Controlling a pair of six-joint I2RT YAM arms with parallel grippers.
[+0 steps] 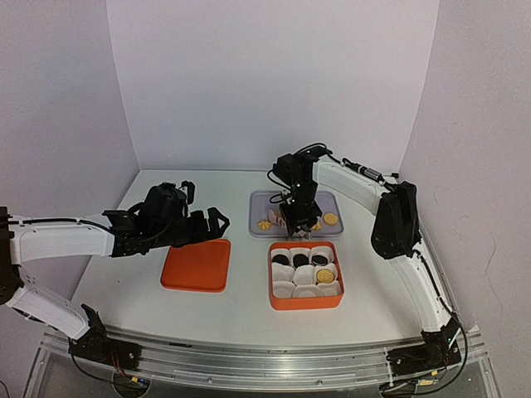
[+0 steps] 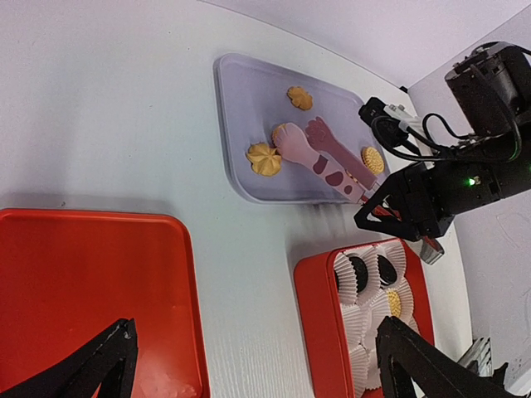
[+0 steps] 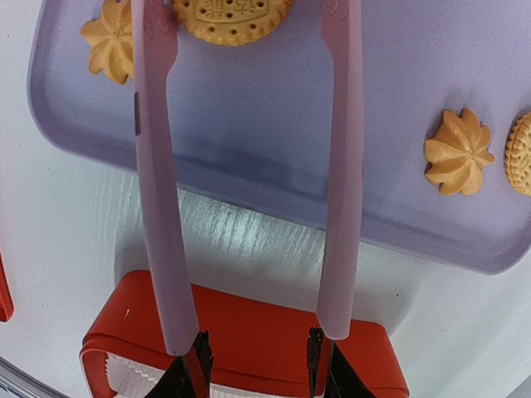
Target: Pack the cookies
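Observation:
My right gripper (image 1: 300, 225) (image 3: 257, 365) is shut on pink tongs (image 3: 158, 182) (image 2: 328, 157), held open over the lilac tray (image 1: 261, 199) (image 3: 274, 141). The tong tips flank a round golden cookie (image 3: 231, 18). Golden flower cookies (image 3: 112, 41) (image 3: 458, 152) and another round one (image 3: 521, 153) also lie on the tray. The orange box (image 1: 305, 300) (image 2: 315, 298) holds white paper cups, some with black cookies (image 1: 282, 260) and one with a golden cookie (image 1: 325, 274). My left gripper (image 1: 211, 224) (image 2: 257, 348) is open and empty, above the lid.
An orange lid (image 1: 197, 265) (image 2: 83, 290) lies flat left of the box, under my left arm. The tray sits behind the box near the back wall. White walls close in the table at the back and both sides.

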